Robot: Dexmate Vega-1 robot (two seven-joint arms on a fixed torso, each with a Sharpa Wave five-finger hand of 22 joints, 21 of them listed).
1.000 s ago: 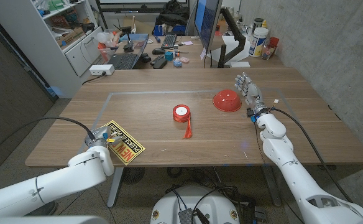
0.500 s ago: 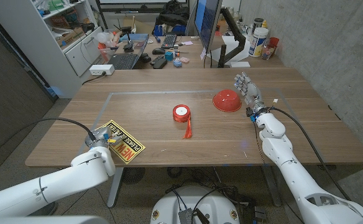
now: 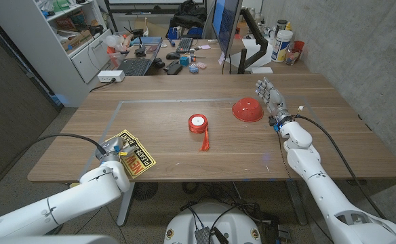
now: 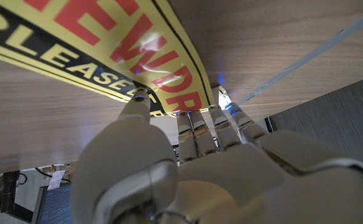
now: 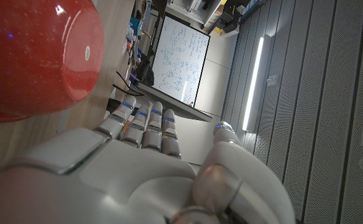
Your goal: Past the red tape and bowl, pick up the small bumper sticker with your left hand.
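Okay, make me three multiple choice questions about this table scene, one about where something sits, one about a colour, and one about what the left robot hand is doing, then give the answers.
1. Where does the red bowl stand?
A. Beside the right robot hand, on the table's far right part
B. At the near left table edge
C. On top of the tape roll

2. What is the main colour of the bumper sticker?
A. Green
B. Yellow, with a black band and red lettering
C. Plain white

3. What is the left robot hand doing?
A. Hanging high above the bowl
B. Holding the red tape
C. Down at the sticker's edge, fingertips on it

Answers: 1 A, the head view shows the bowl upside down just beside the right robot hand. 2 B, both the head and left wrist views show a yellow ground with a black band and red letters. 3 C, the left wrist view shows fingertips touching the sticker's edge; a firm grip cannot be confirmed.
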